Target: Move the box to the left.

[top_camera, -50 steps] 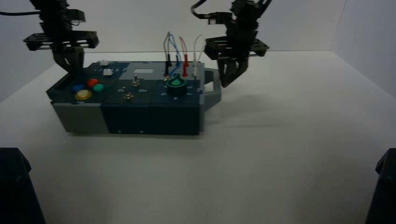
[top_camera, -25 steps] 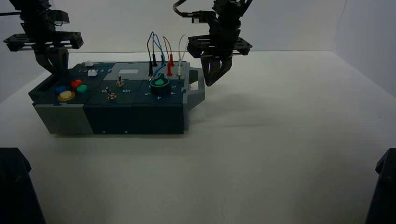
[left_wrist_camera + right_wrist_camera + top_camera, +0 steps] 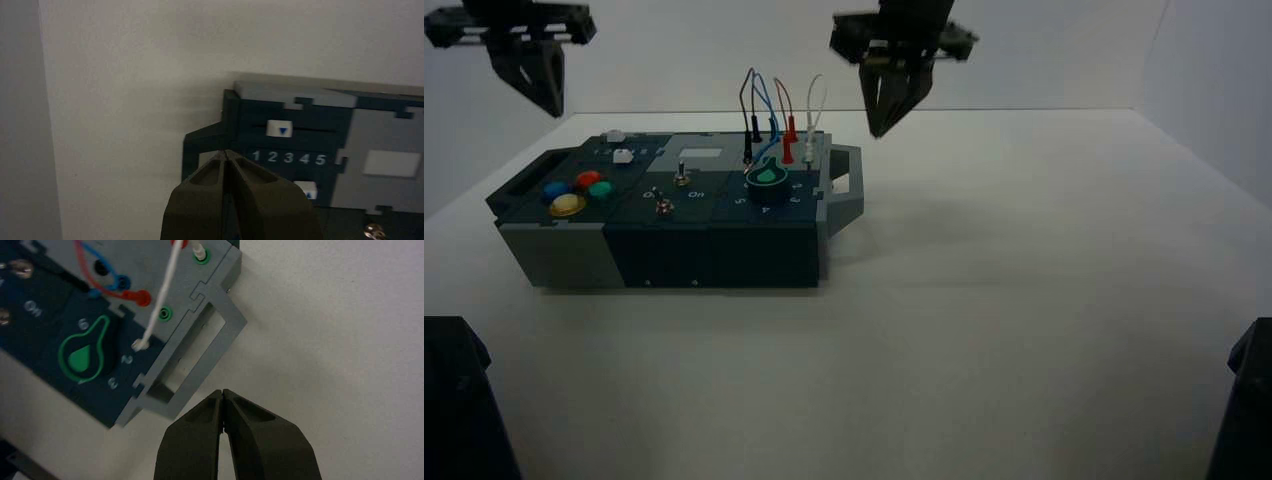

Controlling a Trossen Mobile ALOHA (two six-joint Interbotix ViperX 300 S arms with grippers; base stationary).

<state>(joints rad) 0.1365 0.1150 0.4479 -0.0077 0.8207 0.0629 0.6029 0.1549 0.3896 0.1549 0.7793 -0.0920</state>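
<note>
The box [image 3: 714, 235] is long and dark teal-grey with a light grey left section. It sits on the white table at the left of the high view. It bears coloured push buttons [image 3: 576, 192], toggle switches [image 3: 681, 178], a green knob [image 3: 767, 175] and looping wires [image 3: 774, 105]. My left gripper [image 3: 549, 108] is shut and empty, raised above the box's left end handle [image 3: 202, 142]. My right gripper [image 3: 879, 130] is shut and empty, raised above and just right of the right end handle [image 3: 846, 185], which also shows in the right wrist view [image 3: 197, 357].
White walls rise behind the table and on both sides. Dark robot base parts [image 3: 459, 400] stand at the lower corners of the high view. Bare table [image 3: 1024, 280] lies right of and in front of the box.
The box slid left between the first two frames and then stayed put. Both grippers have since risen off the box's ends.
</note>
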